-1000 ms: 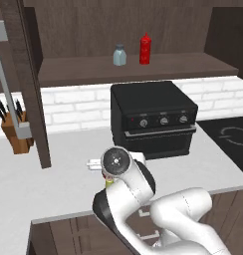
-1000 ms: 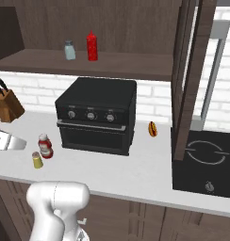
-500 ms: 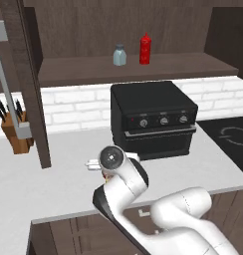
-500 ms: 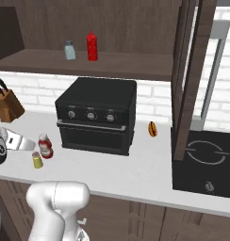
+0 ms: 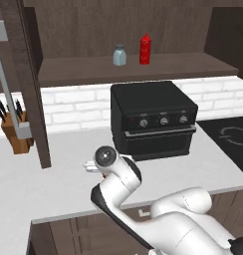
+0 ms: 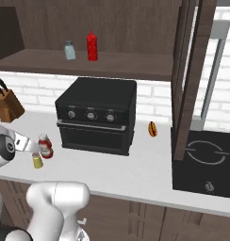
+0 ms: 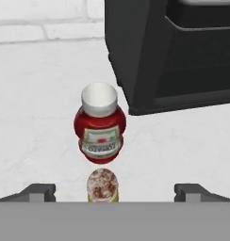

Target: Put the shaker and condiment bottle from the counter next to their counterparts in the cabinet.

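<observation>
Where end effector (image 7: 115, 192) gapes, shaker (image 7: 103, 185) between.

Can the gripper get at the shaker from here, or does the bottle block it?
Probably yes. The open gripper sits over the shaker, which lies between its fingertips; the bottle stands just beyond, not in the way.

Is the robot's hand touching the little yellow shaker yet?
Apart. In the hand view the shaker stands midway between the wide-open jaws of the gripper, counter showing on both sides.

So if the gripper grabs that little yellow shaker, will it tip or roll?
The shaker looks small and upright, so a sideways nudge could probably tip it. Being round, it would likely roll then. The red bottle stands close behind, so it may get bumped.
</observation>
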Available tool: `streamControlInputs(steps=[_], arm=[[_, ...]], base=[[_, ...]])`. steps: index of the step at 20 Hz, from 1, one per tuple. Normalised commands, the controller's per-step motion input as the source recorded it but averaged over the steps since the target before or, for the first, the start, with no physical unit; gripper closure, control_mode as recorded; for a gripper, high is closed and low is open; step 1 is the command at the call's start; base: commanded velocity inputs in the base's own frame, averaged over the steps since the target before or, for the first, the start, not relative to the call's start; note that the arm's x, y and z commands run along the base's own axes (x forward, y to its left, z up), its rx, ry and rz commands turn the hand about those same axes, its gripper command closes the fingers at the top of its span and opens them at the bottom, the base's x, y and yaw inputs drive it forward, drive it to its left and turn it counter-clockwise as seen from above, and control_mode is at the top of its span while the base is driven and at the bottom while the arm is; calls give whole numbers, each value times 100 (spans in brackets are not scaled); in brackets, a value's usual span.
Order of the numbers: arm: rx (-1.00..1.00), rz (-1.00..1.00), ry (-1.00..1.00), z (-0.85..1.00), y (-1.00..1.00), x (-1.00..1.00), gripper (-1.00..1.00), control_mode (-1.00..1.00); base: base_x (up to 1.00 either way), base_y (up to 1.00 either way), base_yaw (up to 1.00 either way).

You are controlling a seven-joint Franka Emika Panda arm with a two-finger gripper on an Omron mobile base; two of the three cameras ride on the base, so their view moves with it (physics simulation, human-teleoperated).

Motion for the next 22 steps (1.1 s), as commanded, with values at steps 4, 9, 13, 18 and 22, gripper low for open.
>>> streamControlInputs(steps=[4,9,13,18,22], arm=[[0,-1,7,-35,23,16,-100,-100],[0,-4,2,-30,13,4,-100,-100],[0,-1,2,-36,6,0,-100,-100],[1,-1,1,-24,0,0,-100,-100],[4,0,0,-18,0,0,-100,-100]], base=[[0,0,0],[0,0,0],[0,0,0],[0,0,0],[0,0,0]])
